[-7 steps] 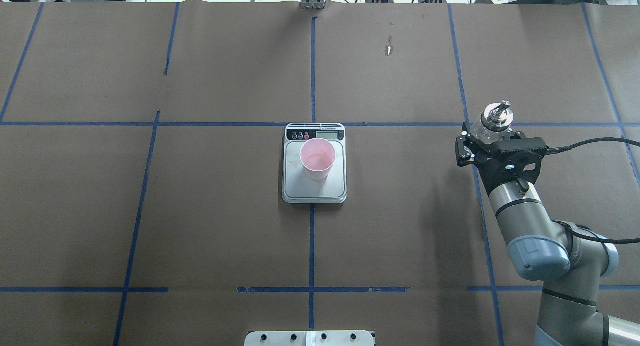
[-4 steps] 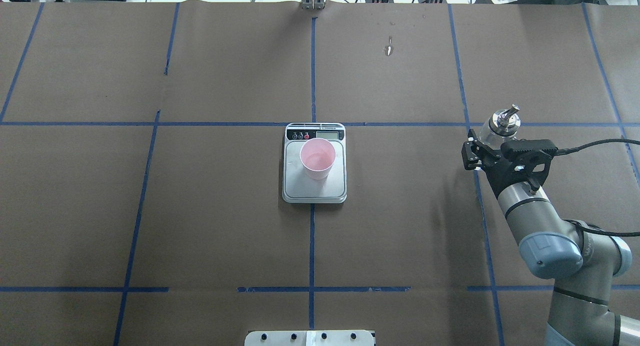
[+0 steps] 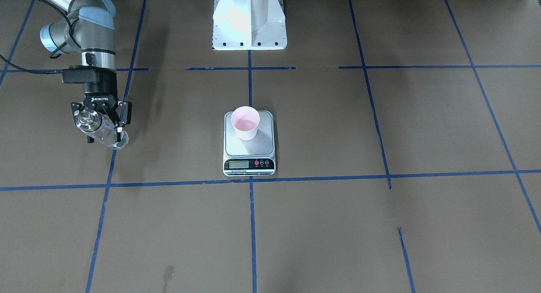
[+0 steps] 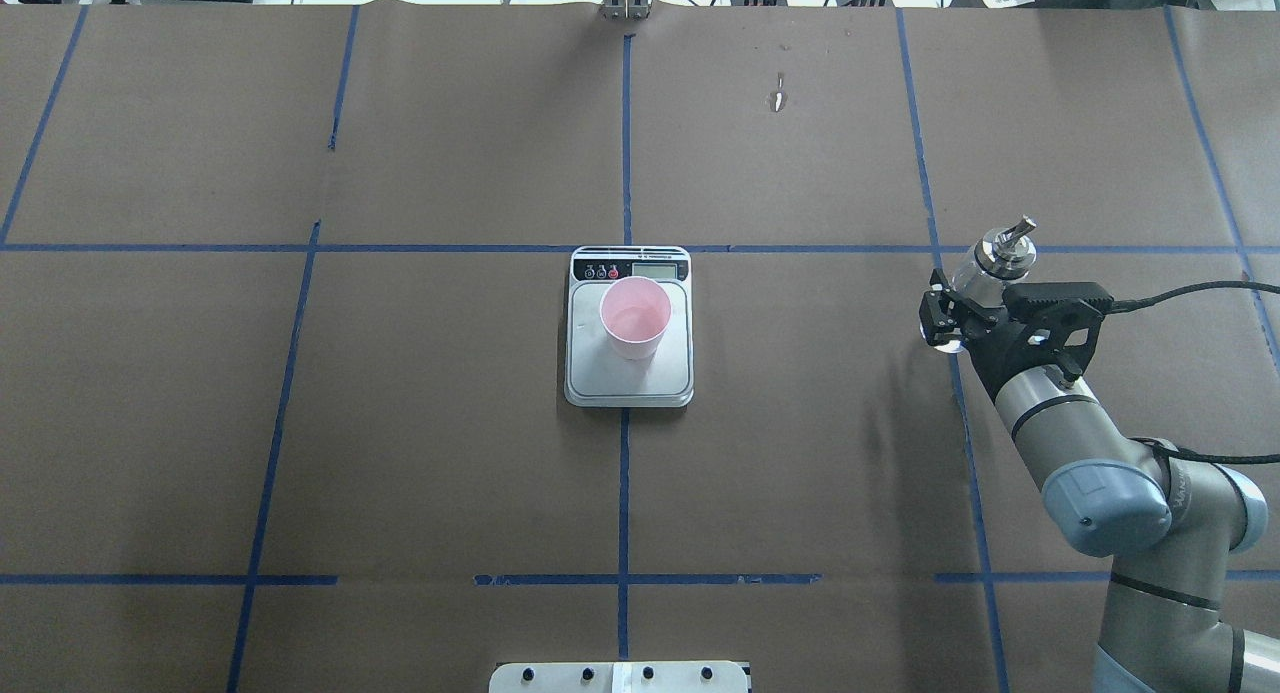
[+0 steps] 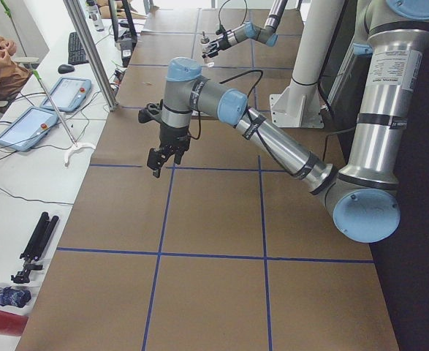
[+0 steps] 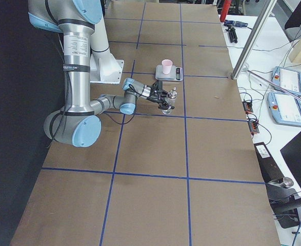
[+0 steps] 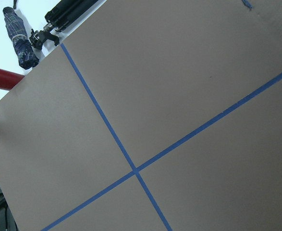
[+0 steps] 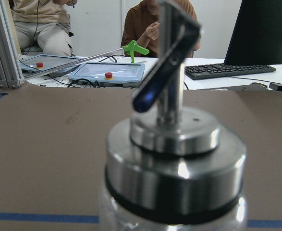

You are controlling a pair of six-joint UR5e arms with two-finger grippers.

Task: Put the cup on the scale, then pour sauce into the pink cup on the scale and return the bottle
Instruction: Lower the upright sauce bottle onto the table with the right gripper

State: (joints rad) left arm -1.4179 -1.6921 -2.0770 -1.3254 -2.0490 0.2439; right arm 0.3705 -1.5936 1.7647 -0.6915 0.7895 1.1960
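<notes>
- Front view: one bottle (image 3: 107,134), tilted, clamped round the glass body by the right gripper (image 3: 101,119), jaws closed snug on it. Well apart from the scale (image 3: 249,147). One cup (image 3: 245,123), upright on the platform, towards the robot's end.
- Overhead: same count, one cup, one scale, one bottle. Spout poking out past the gripper, leaning away from the robot. Base on the table or just off it: can't tell.
- Left side view: left gripper (image 5: 156,157) hanging over bare paper, nothing visibly in it. Can't tell how far open the jaws are from here.
- Right side view: bottle low by the table, well short of the scale.
- Left wrist: paper and tape lines, some other gear at the edge, none of the task stuff.
- Right wrist: metal collar and spout filling the shot, glass shoulder below.
- Handling guess: glass plus polished metal, so probably slick, rigid, breakable. Best held on the body below the collar, firm but not crushing. Sauce too clear to make out, likely sloshy. Cup probably featherlight and tippy, better left alone.
</notes>
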